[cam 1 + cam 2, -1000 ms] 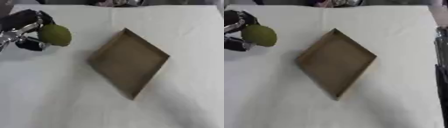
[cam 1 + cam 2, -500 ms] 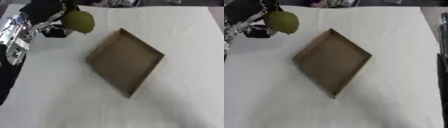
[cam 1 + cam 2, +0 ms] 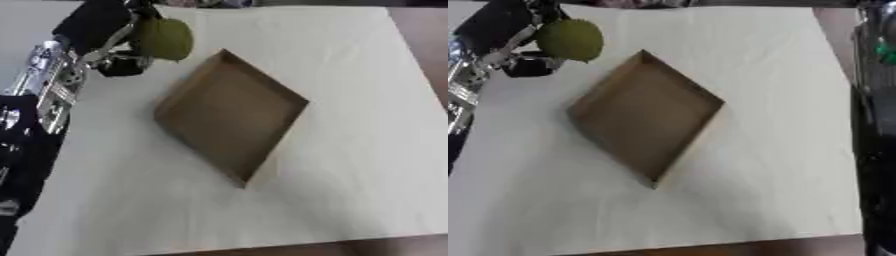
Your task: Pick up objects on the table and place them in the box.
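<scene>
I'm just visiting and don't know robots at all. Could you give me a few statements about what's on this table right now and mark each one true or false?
1. The left hand is holding a green round fruit. True.
2. The fruit already lies inside the brown box. False: it is in the hand, up beside the box's far left corner.
3. The box has nothing in it. True: only its bare brown bottom shows.
4. The box sits square to the table's edges. False: it is turned so that one corner points toward the camera.
5. The table is covered with a red cloth. False: the table looks white.
</scene>
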Motion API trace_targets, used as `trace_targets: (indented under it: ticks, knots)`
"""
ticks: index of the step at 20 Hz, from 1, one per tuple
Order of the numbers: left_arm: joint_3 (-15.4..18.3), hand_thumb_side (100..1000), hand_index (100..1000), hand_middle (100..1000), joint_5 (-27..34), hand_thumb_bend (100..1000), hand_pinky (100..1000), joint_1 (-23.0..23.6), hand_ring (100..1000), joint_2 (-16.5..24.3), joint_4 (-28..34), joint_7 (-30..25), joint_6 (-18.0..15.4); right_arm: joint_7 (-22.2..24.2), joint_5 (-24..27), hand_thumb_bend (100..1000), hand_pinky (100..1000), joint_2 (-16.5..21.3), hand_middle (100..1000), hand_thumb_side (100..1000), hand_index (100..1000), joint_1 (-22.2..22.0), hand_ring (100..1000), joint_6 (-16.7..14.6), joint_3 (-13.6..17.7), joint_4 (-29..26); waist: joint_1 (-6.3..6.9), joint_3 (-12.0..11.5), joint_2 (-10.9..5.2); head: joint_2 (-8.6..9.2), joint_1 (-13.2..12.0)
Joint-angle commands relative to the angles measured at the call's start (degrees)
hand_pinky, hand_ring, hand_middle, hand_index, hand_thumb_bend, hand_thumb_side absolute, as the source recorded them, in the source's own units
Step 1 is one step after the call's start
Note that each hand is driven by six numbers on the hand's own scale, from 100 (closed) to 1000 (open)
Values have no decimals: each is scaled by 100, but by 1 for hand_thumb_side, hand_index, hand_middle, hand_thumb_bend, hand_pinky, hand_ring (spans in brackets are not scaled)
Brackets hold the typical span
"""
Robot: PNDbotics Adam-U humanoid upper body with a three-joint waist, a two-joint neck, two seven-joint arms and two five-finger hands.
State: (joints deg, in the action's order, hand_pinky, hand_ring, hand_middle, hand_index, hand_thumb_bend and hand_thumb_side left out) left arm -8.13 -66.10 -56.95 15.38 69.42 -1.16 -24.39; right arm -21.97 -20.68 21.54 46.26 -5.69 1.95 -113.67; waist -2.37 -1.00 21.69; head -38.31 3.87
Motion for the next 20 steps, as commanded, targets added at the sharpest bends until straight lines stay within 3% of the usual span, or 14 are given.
trace_targets:
  ticks: [1, 6, 13, 16, 20]
  knots:
    - [39, 162, 650, 436, -14, 100, 330, -115, 466, -116, 49, 16, -13, 110, -55, 100, 777, 26, 697, 529, 776, 138, 567, 36, -14, -92, -12, 42, -182, -18, -37]
    - [-27, 163, 649, 430, 8, 100, 327, -95, 463, -258, 80, -15, -29, 224, -102, 100, 778, 13, 699, 528, 776, 176, 568, 103, -25, -92, -22, 93, -205, -40, -103]
    - [-127, 281, 639, 404, 536, 100, 302, -73, 445, -311, 50, 170, -174, 203, -172, 100, 777, 59, 698, 528, 776, 203, 571, 146, 0, -92, 1, 111, -225, -70, -127]
    - [-198, 305, 652, 415, 863, 100, 319, -67, 455, -357, -34, 148, -336, 205, -200, 100, 776, 73, 698, 527, 776, 217, 572, 160, 23, -92, -1, 140, -239, -69, -165]
    - [-230, 328, 653, 418, 863, 100, 324, -26, 457, -444, -262, -163, -688, 207, -215, 100, 776, 91, 698, 527, 776, 227, 572, 191, 15, -92, -9, 174, -251, -68, -195]
